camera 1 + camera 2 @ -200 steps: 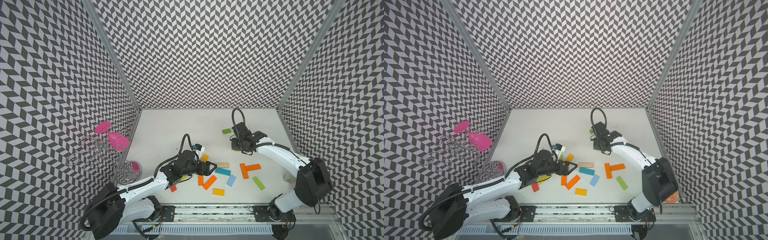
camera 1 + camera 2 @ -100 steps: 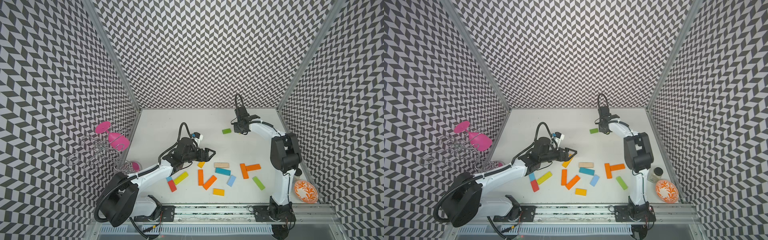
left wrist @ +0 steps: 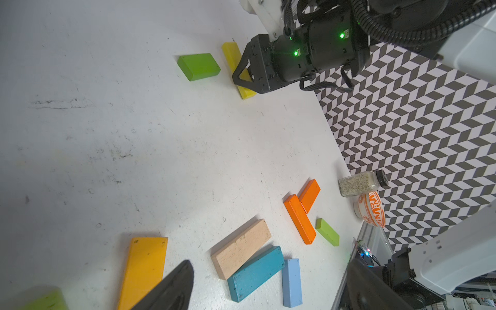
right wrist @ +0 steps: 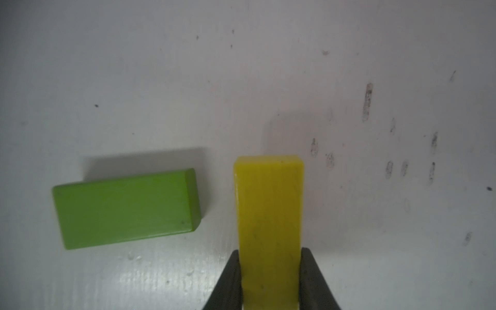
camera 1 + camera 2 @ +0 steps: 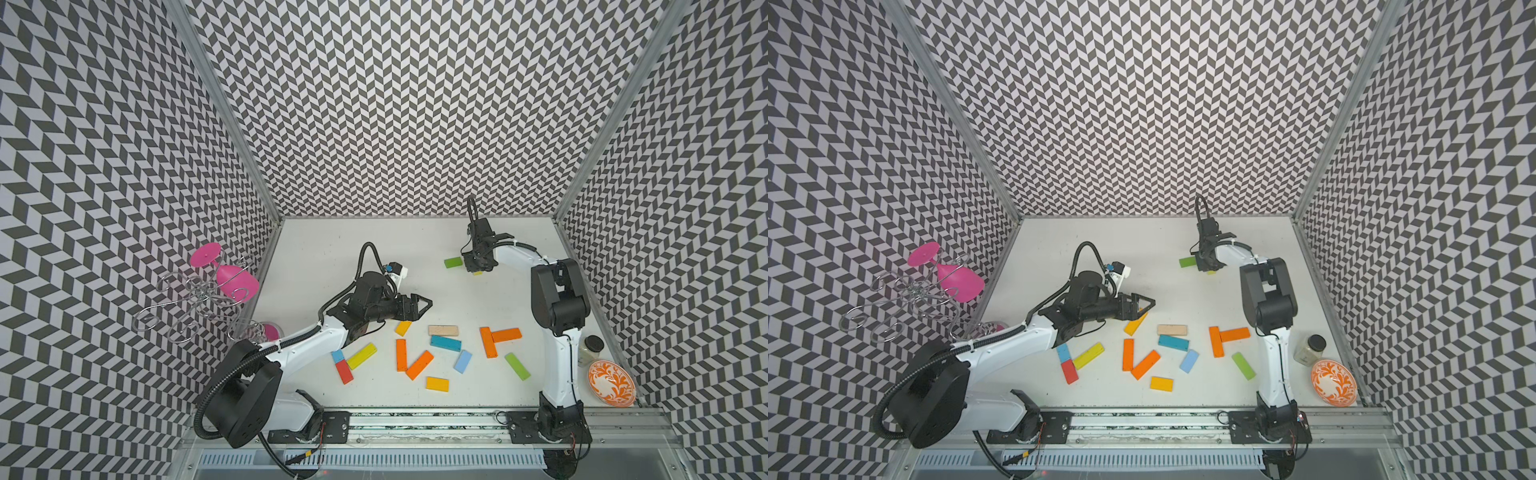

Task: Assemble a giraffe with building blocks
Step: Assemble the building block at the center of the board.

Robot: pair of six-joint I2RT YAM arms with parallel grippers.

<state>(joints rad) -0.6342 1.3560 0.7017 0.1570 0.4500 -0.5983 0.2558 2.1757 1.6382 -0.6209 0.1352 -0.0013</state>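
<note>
My right gripper (image 4: 269,252) is shut on a long yellow block (image 4: 269,214) at the back of the table, in both top views (image 5: 478,269) (image 5: 1208,268). The block sits low over the table, just right of a short green block (image 4: 126,209) (image 5: 453,262), with a small gap between them. My left gripper (image 5: 424,307) (image 5: 1148,305) (image 3: 268,290) stands open and empty above an amber block (image 5: 403,327). Near the front lie an orange T-shaped pair (image 5: 496,338), a wood-coloured block (image 5: 443,330), a teal block (image 5: 445,343), and several more loose blocks.
A patterned orange bowl (image 5: 611,382) and a spice jar (image 5: 592,351) stand at the front right beside the right arm's base. A wire rack with pink glasses (image 5: 224,278) stands by the left wall. Patterned walls close in three sides.
My right arm has swung from the middle of the table to the back, and is now beside the green block. My left gripper has lifted off the block pile and moved slightly back, still open.
</note>
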